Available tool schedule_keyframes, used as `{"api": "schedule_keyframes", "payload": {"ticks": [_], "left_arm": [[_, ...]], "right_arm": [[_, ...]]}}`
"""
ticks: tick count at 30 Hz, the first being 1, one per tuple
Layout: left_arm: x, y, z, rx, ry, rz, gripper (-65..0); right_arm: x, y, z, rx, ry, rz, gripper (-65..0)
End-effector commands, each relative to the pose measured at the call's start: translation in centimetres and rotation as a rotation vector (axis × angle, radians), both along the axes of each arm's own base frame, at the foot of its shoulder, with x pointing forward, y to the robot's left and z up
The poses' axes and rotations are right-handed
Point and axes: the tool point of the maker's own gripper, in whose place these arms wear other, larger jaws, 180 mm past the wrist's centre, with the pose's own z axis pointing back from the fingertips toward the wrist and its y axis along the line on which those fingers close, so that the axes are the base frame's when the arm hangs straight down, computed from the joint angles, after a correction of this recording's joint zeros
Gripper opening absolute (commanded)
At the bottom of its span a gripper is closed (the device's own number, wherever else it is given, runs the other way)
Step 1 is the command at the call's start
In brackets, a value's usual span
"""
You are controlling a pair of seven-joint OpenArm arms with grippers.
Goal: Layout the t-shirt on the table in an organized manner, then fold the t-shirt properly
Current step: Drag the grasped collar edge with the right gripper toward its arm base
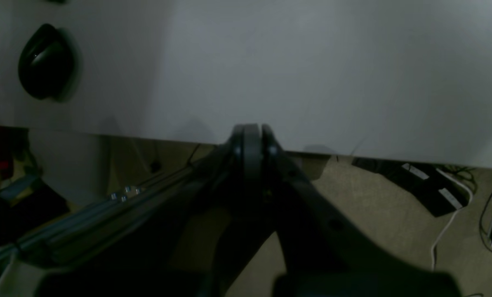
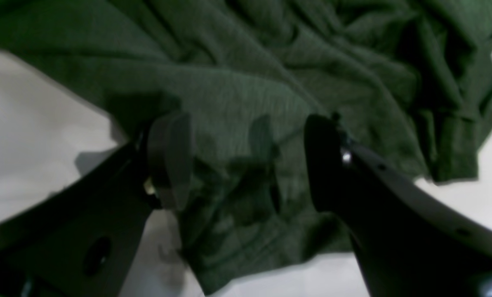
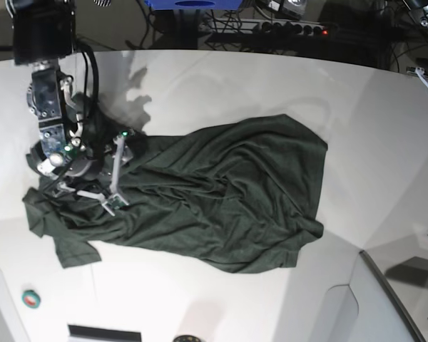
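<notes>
Right gripper: seen close up from its wrist camera, jaws spread wide, one dark finger to each side of a stretch of green cloth. Nothing is pinched between them; the cloth lies flat below, and I cannot tell whether the tips touch it. From the base view the gripper hangs over the shirt's left end, near the tabletop's left edge.

Shirt: dark green, short-sleeved, plain. Spread across the middle of the table, long axis running left to right. Heavily wrinkled, with creases fanning across the body. One sleeve sticks out toward the front-left corner. The right-hand end finishes in a fairly straight hem facing the table's right edge. The near edge is uneven, bulging toward the front edge.

Table: glossy white, with a curved far edge. Bare surface shows on all sides of the shirt.

Left gripper: shown by its own wrist camera and partly at the base view's right edge, jaws pressed together with nothing between them, sitting at the table's edge over carpeted floor. A dark rounded object shows against the white surface at upper left of that view; too dim to identify. Cables and dark boxes lie on the floor below.

Small items: a round green-and-red object near the front-left corner, well apart from the shirt.
</notes>
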Motion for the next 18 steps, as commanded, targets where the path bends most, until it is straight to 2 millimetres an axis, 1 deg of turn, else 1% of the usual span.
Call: {"api": "schedule_keyframes", "payload": {"ticks": [1, 4, 6, 7, 8, 9, 11, 12, 13, 14, 16, 18], "left_arm": [[0.4, 1.1, 1.5, 0.042, -0.02, -0.004, -65.0], [0.3, 1.1, 1.4, 0.042, -0.019, -0.004, -65.0], [0.3, 1.1, 1.4, 0.042, -0.017, -0.004, -65.0], [0.3, 1.1, 1.4, 0.042, -0.017, -0.004, -65.0], [0.3, 1.1, 1.4, 0.042, -0.017, -0.004, -65.0], [0.3, 1.1, 1.4, 0.042, -0.017, -0.004, -65.0], [0.3, 1.1, 1.4, 0.042, -0.017, -0.004, -65.0], [0.3, 1.1, 1.4, 0.042, -0.017, -0.004, -65.0], [0.3, 1.1, 1.4, 0.042, -0.017, -0.004, -65.0], [0.3, 1.1, 1.4, 0.042, -0.017, -0.004, -65.0], [0.3, 1.1, 1.4, 0.042, -0.017, -0.004, -65.0], [0.3, 1.2, 1.5, 0.043, -0.017, -0.004, -65.0]], "right_arm": [[1.1, 0.0, 0.5, 0.01, -0.023, -0.004, -26.7], [0.9, -0.3, -1.2, 0.013, 0.027, -0.015, -26.9], [0.7, -0.1, -1.9, 0.019, 0.054, -0.017, -27.8], [0.5, 0.1, -2.1, 0.027, 0.062, -0.021, -31.2], [0.4, 0.1, -2.2, 0.029, 0.064, -0.022, -37.4], [0.3, 0.2, -2.2, 0.03, 0.065, -0.021, -45.2], [0.2, 0.2, -2.3, 0.029, 0.071, -0.02, -58.7], [-0.2, 0.2, -2.5, 0.029, 0.079, -0.02, -63.3], [-0.6, 0.3, -2.6, 0.031, 0.078, -0.018, -65.0], [-0.7, 0.4, -2.2, 0.032, 0.066, -0.017, -64.8], [-1.4, 0.7, -1.3, 0.036, 0.034, -0.007, -64.4], [-2.1, 1.1, 0.1, 0.042, -0.011, 0.005, -64.4]]}}
